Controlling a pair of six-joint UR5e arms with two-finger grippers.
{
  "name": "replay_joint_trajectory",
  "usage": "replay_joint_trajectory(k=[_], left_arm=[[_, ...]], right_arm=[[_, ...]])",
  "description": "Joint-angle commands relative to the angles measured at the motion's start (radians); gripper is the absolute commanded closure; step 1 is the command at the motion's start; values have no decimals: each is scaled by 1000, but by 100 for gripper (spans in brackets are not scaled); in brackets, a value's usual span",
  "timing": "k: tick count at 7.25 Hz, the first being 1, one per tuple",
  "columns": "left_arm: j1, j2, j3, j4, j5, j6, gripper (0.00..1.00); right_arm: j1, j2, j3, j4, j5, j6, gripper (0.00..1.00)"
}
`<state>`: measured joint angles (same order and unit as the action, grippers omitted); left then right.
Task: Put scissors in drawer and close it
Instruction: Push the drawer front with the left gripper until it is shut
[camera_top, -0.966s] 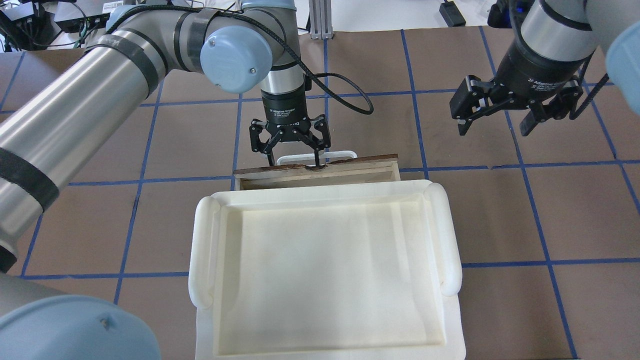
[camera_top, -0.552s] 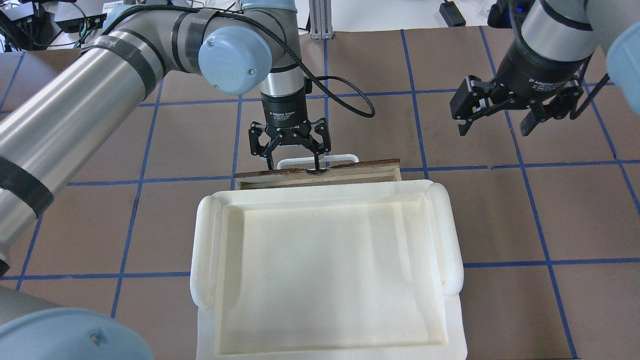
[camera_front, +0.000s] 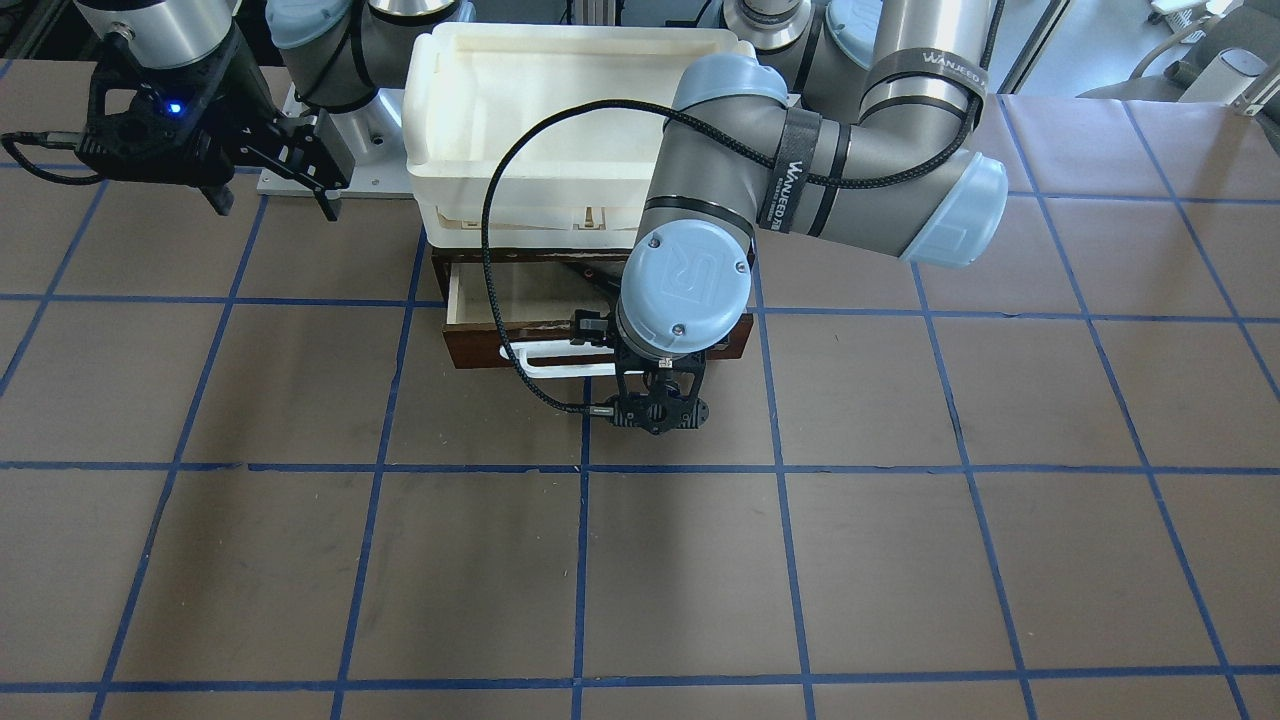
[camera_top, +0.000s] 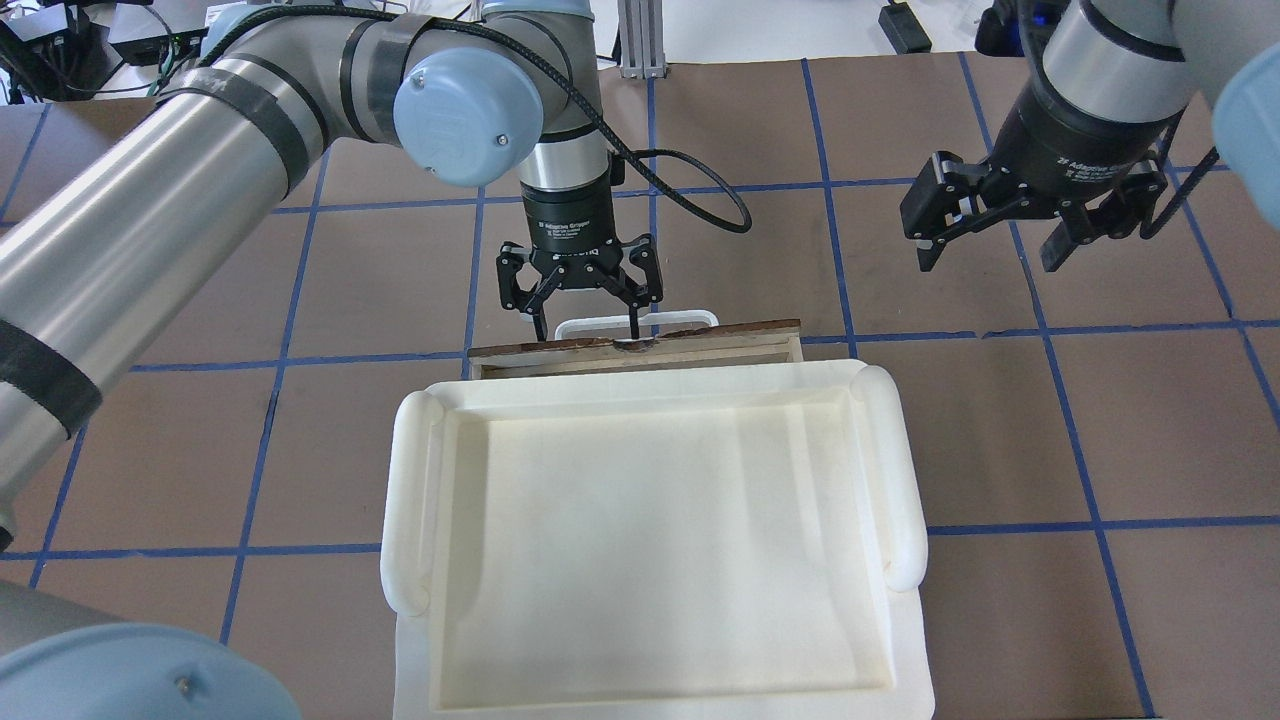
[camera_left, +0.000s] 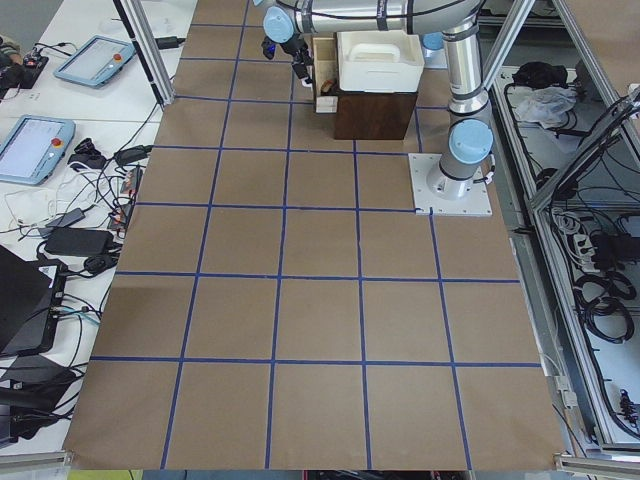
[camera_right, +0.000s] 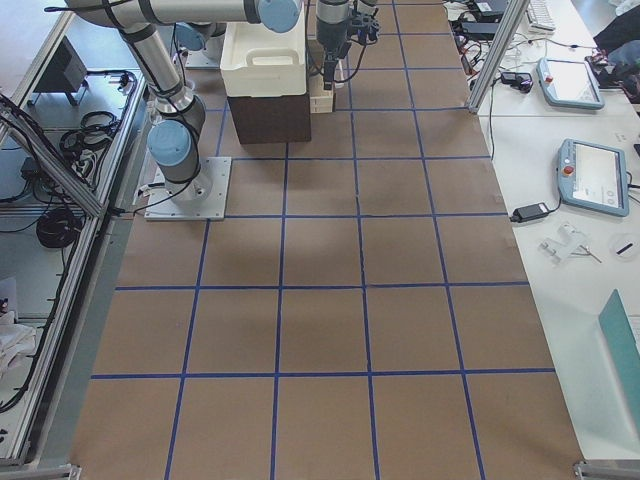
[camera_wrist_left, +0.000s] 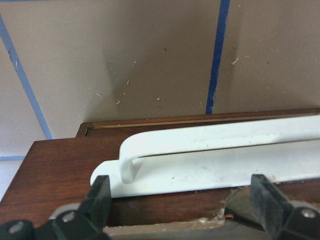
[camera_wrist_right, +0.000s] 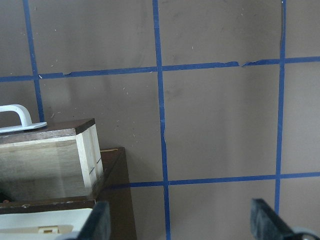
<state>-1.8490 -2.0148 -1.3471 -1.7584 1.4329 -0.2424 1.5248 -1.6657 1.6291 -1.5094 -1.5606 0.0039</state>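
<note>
The drawer (camera_front: 480, 350) sticks a little way out of a dark cabinet under the white tray, and its pale inside (camera_front: 505, 295) shows. Its white bar handle (camera_top: 640, 321) also shows in the left wrist view (camera_wrist_left: 210, 145). My left gripper (camera_top: 588, 326) is open, with its fingers (camera_wrist_left: 97, 200) down at the drawer's front panel, one on each side of the handle's end. A dark shape with a bit of orange (camera_wrist_left: 229, 216) just inside the panel looks like the scissors; most of it is hidden. My right gripper (camera_top: 990, 255) is open and empty, high and off to the side.
The white plastic tray (camera_top: 410, 500) sits on top of the cabinet (camera_right: 270, 118) and covers most of the drawer. Brown table paper with blue tape lines lies all around. Tablets and cables lie on side tables beyond the table's edge (camera_left: 60, 140).
The drawer front has slid a little way in toward the cabinet, so less of its inside shows. My left gripper has moved with it, still open. The right arm has not moved.
</note>
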Motion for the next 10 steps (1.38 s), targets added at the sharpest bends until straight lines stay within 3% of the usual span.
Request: replay_joint_trajectory(k=[1,3,4,10], left_arm=[[19,-34,83,42,6,-2,0],[17,-90,83,193,29,-11,0],[7,-113,83,204,34,-17,0],[-12,-82,13,119,35,-18,0]], right_arm=[[0,0,0,0,-1,1,0],[0,1,0,0,-12,-1,0],[0,1,0,0,-13,-1,0],[0,0,0,0,-13,-25,0]])
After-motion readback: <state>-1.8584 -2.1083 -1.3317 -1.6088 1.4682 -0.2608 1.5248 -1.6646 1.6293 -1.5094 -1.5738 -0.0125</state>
